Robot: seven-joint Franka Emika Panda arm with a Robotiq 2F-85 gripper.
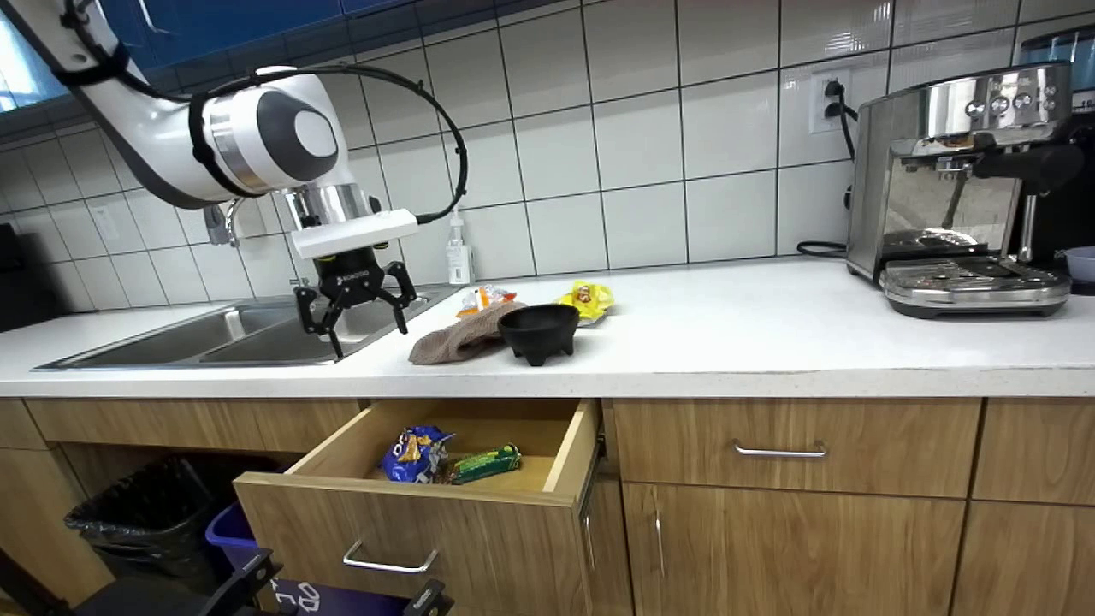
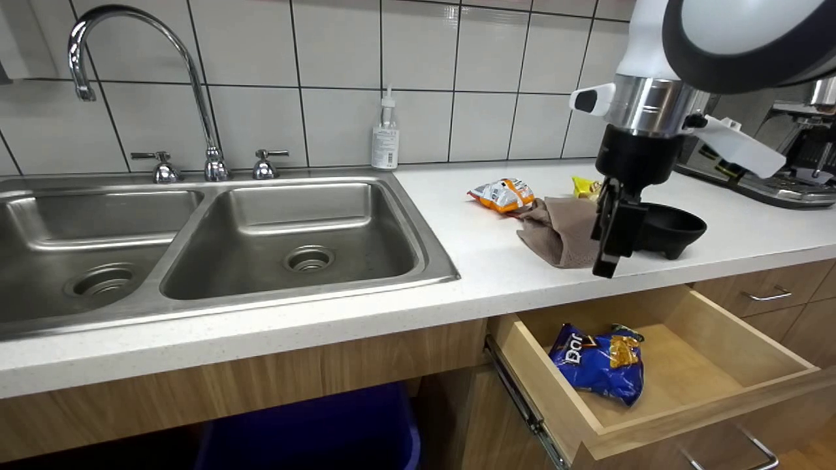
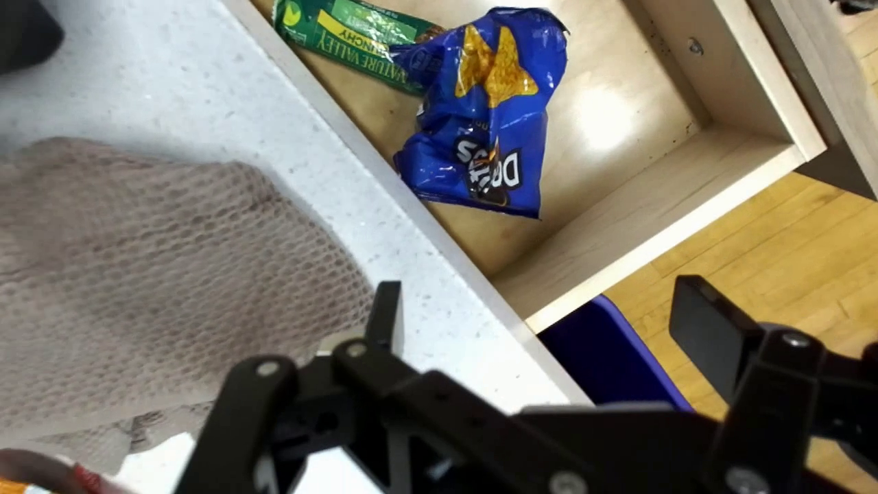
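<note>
My gripper (image 1: 372,344) is open and empty, pointing down above the counter's front edge. It also shows in an exterior view (image 2: 605,264) and the wrist view (image 3: 538,291). A brown cloth (image 1: 462,338) lies on the counter nearest to it. A black footed bowl (image 1: 541,334) stands beside the cloth. A yellow packet (image 1: 590,299) and an orange-white packet (image 2: 504,194) lie behind them. An open wooden drawer (image 2: 705,408) below holds a blue Doritos bag (image 3: 487,110) and a green Nature Valley bar (image 3: 357,44); the bag partly covers the bar.
A double steel sink (image 2: 431,267) with a tall faucet (image 2: 196,85) is set in the counter. A clear pump bottle (image 2: 385,140) stands by the wall. A coffee machine (image 1: 967,188) stands on the counter. A blue bin (image 2: 313,431) and a black-lined bin (image 1: 145,513) are below.
</note>
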